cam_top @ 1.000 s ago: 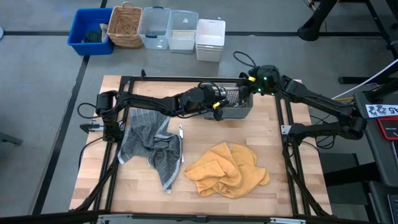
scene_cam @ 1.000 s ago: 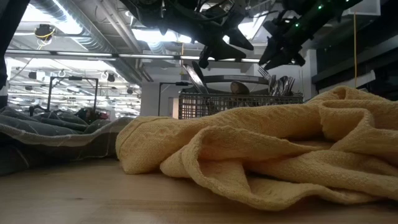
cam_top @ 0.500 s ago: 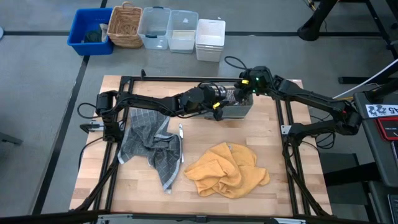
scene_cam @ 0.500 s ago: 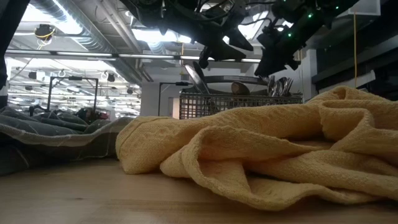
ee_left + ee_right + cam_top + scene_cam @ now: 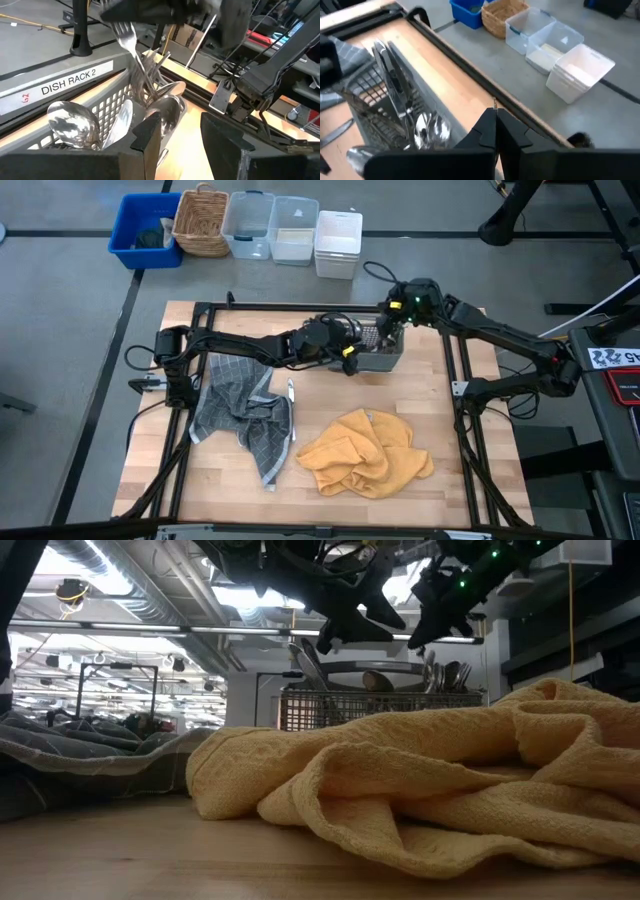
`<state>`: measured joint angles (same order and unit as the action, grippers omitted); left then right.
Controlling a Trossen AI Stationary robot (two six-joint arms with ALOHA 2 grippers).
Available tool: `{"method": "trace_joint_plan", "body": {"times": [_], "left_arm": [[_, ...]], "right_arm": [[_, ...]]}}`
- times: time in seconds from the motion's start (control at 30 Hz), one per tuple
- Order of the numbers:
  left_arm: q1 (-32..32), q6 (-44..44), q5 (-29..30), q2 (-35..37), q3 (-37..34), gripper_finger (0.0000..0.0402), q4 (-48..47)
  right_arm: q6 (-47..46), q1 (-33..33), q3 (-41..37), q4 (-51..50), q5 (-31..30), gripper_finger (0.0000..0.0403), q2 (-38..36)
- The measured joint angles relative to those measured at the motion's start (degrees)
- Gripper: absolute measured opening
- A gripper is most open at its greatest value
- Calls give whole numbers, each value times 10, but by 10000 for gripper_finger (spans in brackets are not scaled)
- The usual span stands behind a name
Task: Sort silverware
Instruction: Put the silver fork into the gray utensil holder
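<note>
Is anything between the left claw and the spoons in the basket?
Nothing visible. The open left gripper hovers right by the spoons in the caddy, with only air between them.

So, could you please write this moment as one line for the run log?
left end effector: open, at mesh caddy | right end effector: shut, above forks in caddy | spoons: standing in caddy
</note>
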<state>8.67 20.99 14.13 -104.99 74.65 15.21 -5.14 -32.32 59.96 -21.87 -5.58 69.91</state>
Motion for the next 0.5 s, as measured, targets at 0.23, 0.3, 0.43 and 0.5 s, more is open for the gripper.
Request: {"method": "trace_joint_plan", "body": {"times": [0.23,0.3,0.43,0.5], "left_arm": [[0,0,0,0,0,127,1],[0,0,0,0,0,127,2],[0,0,0,0,0,127,2],[0,0,0,0,0,127,2]], "right_arm": [[22,0,40,-41,1,4,0],[30,0,45,-59,1,5,-3],[52,1,46,-81,-18,3,-17],[56,1,46,-91,-36,3,-27]]}}
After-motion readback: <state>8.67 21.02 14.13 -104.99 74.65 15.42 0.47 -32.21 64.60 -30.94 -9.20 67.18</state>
